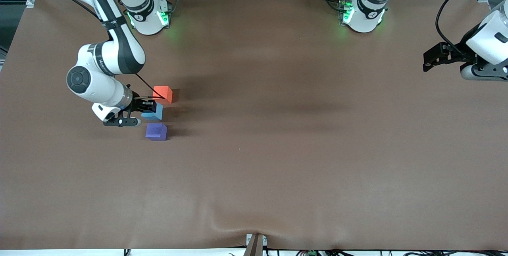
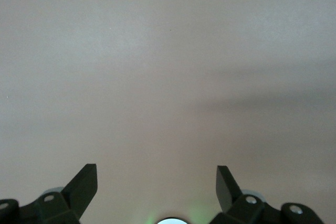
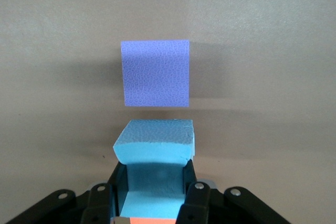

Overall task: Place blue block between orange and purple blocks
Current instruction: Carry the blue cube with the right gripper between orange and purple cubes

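Blue block (image 3: 154, 142) in right tool (image 3: 152, 192)

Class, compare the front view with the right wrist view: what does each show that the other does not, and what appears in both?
Only the front view shows both arms, the left pincer waiting over the table's left-arm end, and the row: orange block farthest from the camera, purple block nearest. Only the right wrist view shows the right pincer shut on the blue block, with bare table between blue and purple. Both show the three blocks and the brown table.
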Controlling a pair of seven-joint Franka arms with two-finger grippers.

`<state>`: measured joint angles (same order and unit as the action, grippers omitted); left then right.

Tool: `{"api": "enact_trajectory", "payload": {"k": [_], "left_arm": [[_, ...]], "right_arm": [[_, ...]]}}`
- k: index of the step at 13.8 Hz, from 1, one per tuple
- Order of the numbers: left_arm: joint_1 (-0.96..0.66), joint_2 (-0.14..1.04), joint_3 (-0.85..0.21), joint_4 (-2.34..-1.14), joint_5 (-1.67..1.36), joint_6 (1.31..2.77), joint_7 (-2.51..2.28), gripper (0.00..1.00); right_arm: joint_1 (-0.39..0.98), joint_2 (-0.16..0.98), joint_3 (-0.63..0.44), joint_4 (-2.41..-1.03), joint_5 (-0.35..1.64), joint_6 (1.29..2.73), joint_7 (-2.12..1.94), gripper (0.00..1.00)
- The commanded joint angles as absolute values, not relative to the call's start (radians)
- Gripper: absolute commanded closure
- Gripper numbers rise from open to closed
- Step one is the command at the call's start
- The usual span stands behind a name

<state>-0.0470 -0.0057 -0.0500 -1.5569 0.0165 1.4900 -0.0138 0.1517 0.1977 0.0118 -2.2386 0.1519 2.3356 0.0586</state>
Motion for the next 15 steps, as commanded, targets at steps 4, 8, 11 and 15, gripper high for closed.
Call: {"api": "enact_trajectory", "payload": {"k": [4,8,11,15], "left_arm": [[-0.041,-0.002,-0.051,-1.546,0.006,1.491,-0.005,0.00],[-0.040,-0.002,-0.051,-1.546,0.005,1.491,-0.005,0.00],[-0.038,0.006,-0.051,-1.546,0.000,1.491,-0.003,0.00],[-0.043,0.011,-0.051,-1.546,0.009,1.491,-0.003,0.00]], "right_arm": [[0.163,0.222,0.020,-2.315,0.173,2.472,0.031,1.00],[0.170,0.252,0.021,-2.333,0.173,2.534,0.031,1.00],[0.172,0.264,0.021,-2.333,0.173,2.549,0.032,1.00],[0.176,0.276,0.023,-2.329,0.175,2.547,0.035,0.54]]}}
